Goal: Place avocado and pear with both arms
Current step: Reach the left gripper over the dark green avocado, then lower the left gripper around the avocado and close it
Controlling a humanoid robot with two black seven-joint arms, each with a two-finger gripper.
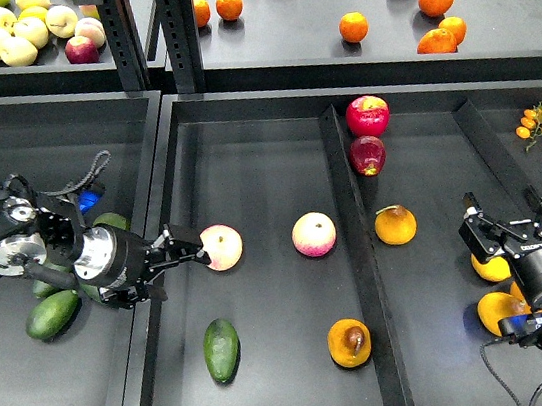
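Avocado (222, 350): lies loose on the floor of the wide middle bin (244, 151), near its front left corner; nothing touches it; it is still waiting to be picked up.
Pear (349, 342): sits in the same bin, toward the front right, brown blotch facing up; well apart from the avocado; free of any gripper.
Neighbours: two pale pink-yellow apples, one (222, 246) at the left and one (314, 234) mid-bin, stand behind the pair; a plain orange-yellow fruit (395, 225) sits across the divider.
Left gripper (189, 254): reaches over the bin's left wall, fingertips right by the left apple; fingers are wide open and hold nothing, though whether they touch the apple is hard to say.
Right gripper (516, 223): hangs over the right-hand compartment, jaws spread, nothing between them.
Step in hand: I judge neither fruit placed yet; the left arm is on its way to pick up the avocado.
Next move: calls for the left arm to move to the avocado and grasp it; the right to lift clear.
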